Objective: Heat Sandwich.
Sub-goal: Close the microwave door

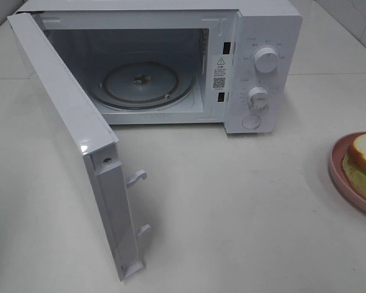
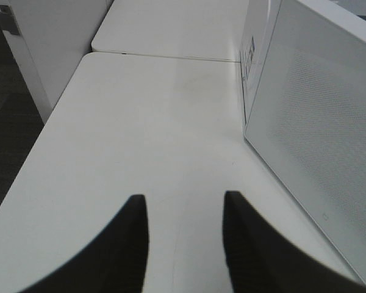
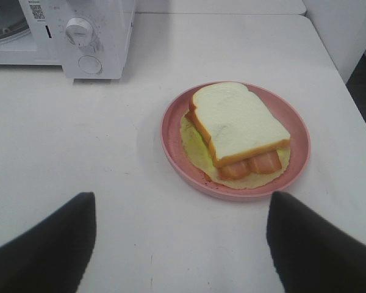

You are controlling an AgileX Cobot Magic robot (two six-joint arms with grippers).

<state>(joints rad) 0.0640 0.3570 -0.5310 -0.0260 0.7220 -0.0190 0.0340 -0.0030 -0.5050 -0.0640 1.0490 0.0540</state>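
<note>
Sandwich waiting on plate, microwave standing open

Door of the white microwave sits nearest in the high view, swung fully open toward the camera, its two latch hooks pointing right. Behind it the cavity is lit and bare apart from the glass turntable. Two dials and a round button run down the control panel on the right.

At the right edge of that view, a round pink plate is partly cut off by the frame. The sandwich lies on it, well apart from the microwave: thick white bread with a golden crust, pinkish filling poking out, and a pale yellow-green sheet beneath.

The right gripper hangs near the plate on the camera's side, its dark fingers spread wide and empty, touching nothing. The left gripper is over bare table beside the outer face of the open door; a clear gap shows between its fingers and nothing sits in it.

With the door open and the sandwich untouched, the step in hand looks like fetching the food. The next move likely calls for the right gripper to drop toward the plate and take hold of the plate rim or the bread, then carry it to the turntable.

Neither arm appears in the high view. The panel markings are too small to read.
</note>
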